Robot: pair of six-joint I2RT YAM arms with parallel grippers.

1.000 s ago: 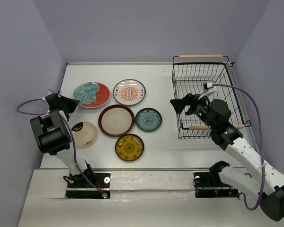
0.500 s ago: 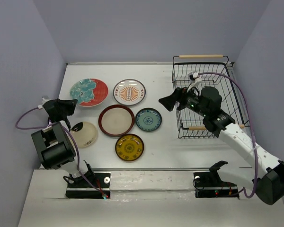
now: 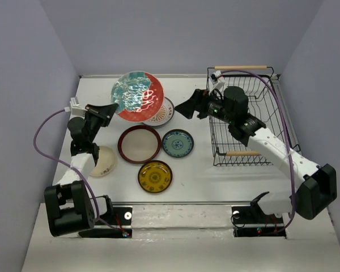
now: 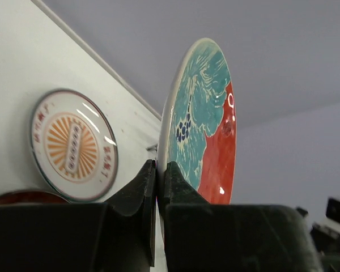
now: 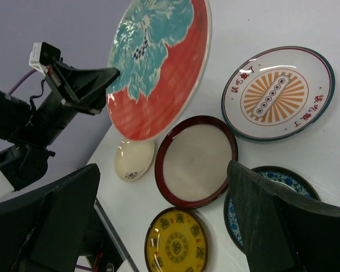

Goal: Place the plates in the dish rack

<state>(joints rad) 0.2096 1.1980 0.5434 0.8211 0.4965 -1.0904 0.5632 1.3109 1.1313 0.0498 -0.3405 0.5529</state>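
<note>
My left gripper [image 3: 109, 107] is shut on the rim of the teal-and-red plate [image 3: 138, 96] and holds it raised and tilted above the table; it also shows in the left wrist view [image 4: 201, 124] and the right wrist view [image 5: 158, 62]. My right gripper [image 3: 186, 109] is open and empty, in the air left of the dish rack [image 3: 246, 116]. On the table lie the white plate with orange centre [image 3: 163, 115], the dark-red-rimmed cream plate [image 3: 139, 144], the small teal-blue plate [image 3: 178, 143], the amber-yellow plate [image 3: 154, 177] and the plain cream plate [image 3: 103, 161].
The black wire rack stands at the right with wooden handles at its far [image 3: 241, 67] and near [image 3: 243, 153] ends. Grey walls enclose the table. The arm bases [image 3: 107, 218] sit at the near edge.
My left gripper lifted the teal-and-red plate off the table and carried it right, tilting it up. My right gripper moved left, away from the rack, toward the plate.
</note>
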